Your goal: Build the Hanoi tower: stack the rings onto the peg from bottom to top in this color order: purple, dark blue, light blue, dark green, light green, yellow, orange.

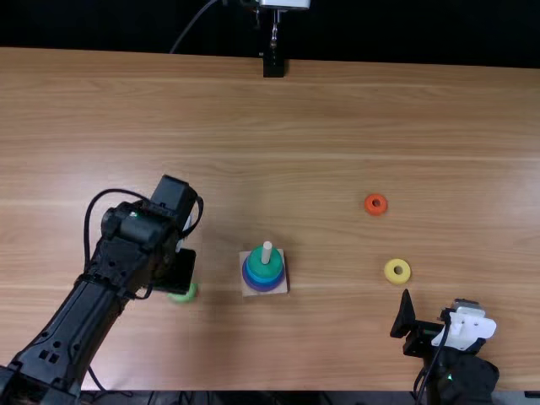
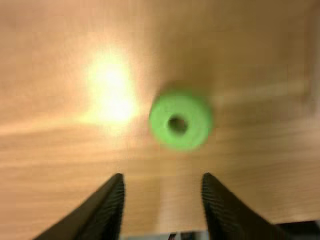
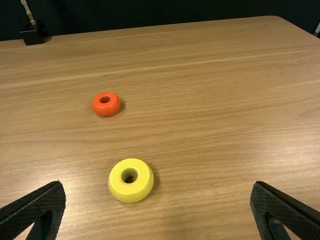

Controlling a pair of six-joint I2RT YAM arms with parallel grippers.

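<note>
The wooden peg (image 1: 267,252) rises from a square base (image 1: 283,286), with a dark green ring (image 1: 264,267) uppermost on it and light blue, dark blue and purple edges beneath. My left gripper (image 1: 175,272) is over the light green ring (image 1: 183,295), partly covering it. In the left wrist view the left gripper (image 2: 162,182) is opening, the light green ring (image 2: 181,120) lying flat beyond its fingertips. At the near right, my right gripper (image 1: 434,314) is open. The right wrist view has the right gripper (image 3: 158,187), the yellow ring (image 3: 131,180) and the orange ring (image 3: 106,104).
Both loose rings, yellow (image 1: 397,271) and orange (image 1: 375,203), lie flat right of the peg base, orange farther back. A black stand (image 1: 273,66) is at the table's far edge. The left arm (image 1: 93,308) spans the near left of the table (image 1: 321,126).
</note>
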